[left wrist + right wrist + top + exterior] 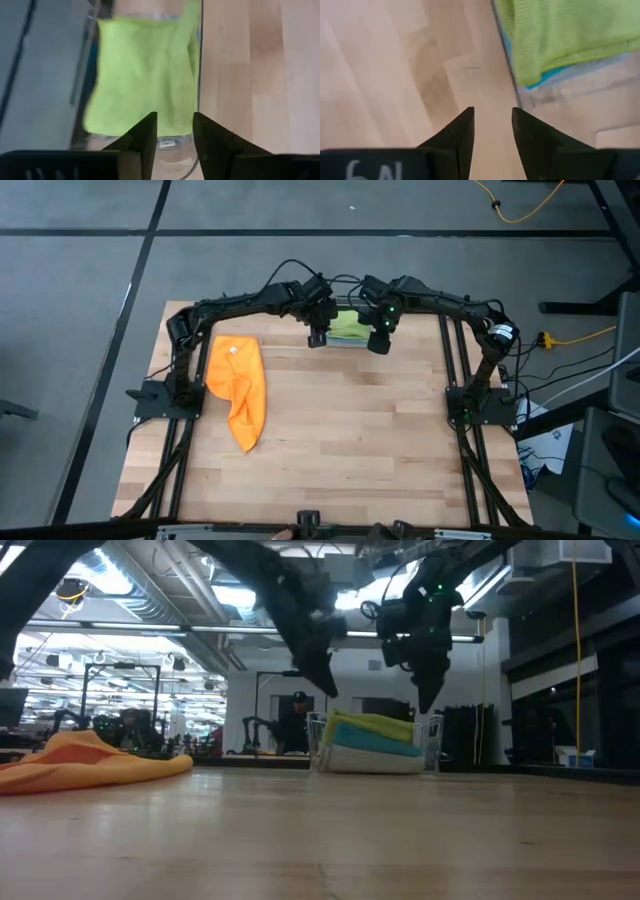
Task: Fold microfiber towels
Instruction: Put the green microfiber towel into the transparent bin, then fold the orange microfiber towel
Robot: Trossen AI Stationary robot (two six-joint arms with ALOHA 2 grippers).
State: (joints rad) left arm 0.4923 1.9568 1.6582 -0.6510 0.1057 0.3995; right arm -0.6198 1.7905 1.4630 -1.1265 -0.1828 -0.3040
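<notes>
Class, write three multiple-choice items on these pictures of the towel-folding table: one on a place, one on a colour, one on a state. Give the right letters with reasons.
1. Where does the orange towel lie?
A. In the clear bin
B. On the table's left part, outside the bin
C. In the right gripper

2. Which colour is the top towel in the bin?
A. Lime green
B. Orange
C. Red

3. What are the two grippers doing?
A. Both clamp the orange towel
B. Both hang above the bin, empty
C. Both rest flat on the table

Answers:
1 B: the high view shows the orange towel crumpled on the bare wood, apart from the clear bin.
2 A: the lime green towel lies on top, teal beneath it.
3 B: the left gripper and right gripper hover at the bin with nothing between their fingers.
</notes>
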